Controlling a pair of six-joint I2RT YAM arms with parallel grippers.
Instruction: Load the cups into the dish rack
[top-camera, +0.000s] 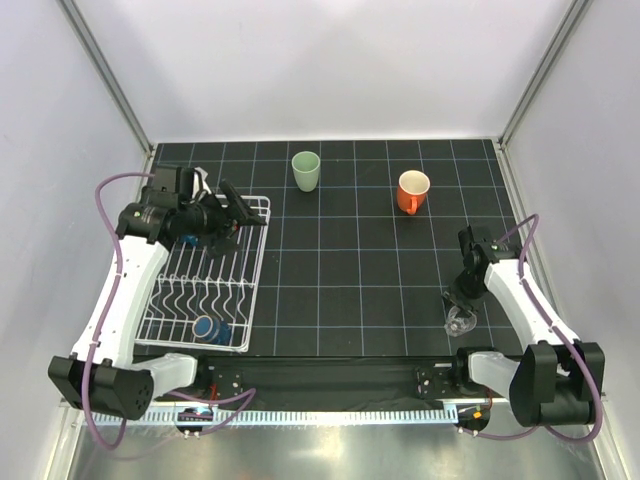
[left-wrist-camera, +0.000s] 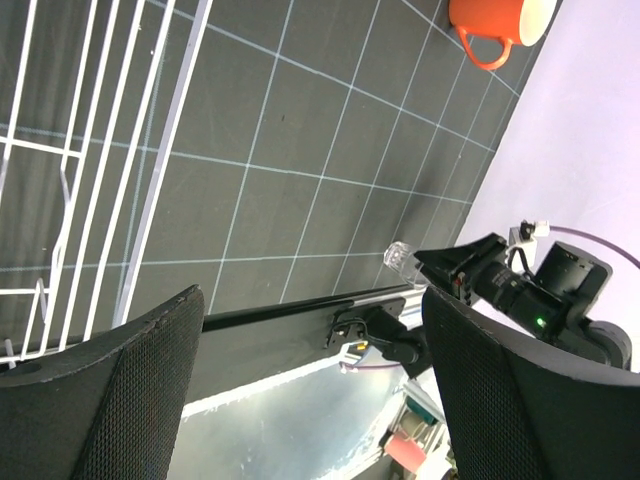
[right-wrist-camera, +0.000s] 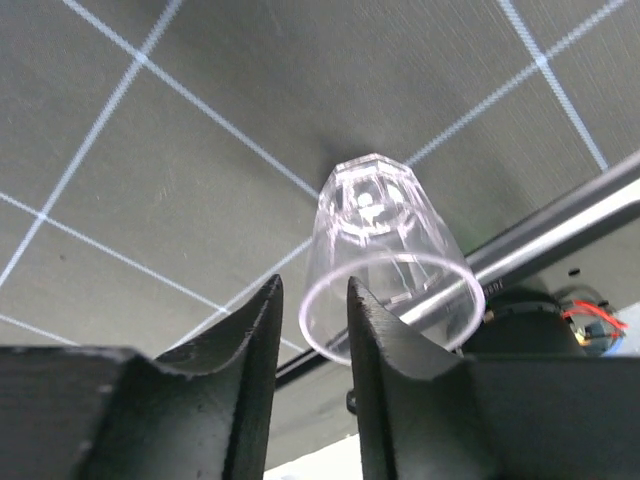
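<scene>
One rim edge of the clear glass (right-wrist-camera: 385, 250) sits inside the right pincer (right-wrist-camera: 312, 292); grasp unclear.

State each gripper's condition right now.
Left gripper: open, empty.
Right gripper: jaws narrow, astride the rim of the clear glass; grip cannot be told.

Top cam: my left hand (top-camera: 245, 212) hung over the far end of the dish rack (top-camera: 258, 262), fingers apart. One blue mug (top-camera: 210, 327) sat in the rack's near corner. The pale green tumbler (top-camera: 306, 170) and the orange mug (top-camera: 412, 191) stood upright at the far side of the counter (top-camera: 350, 280), well apart from each other. My right hand (top-camera: 460, 305) was down at the clear glass (top-camera: 461, 323), close to the near right edge. From up here I couldn't tell if I had a grip on it.
</scene>
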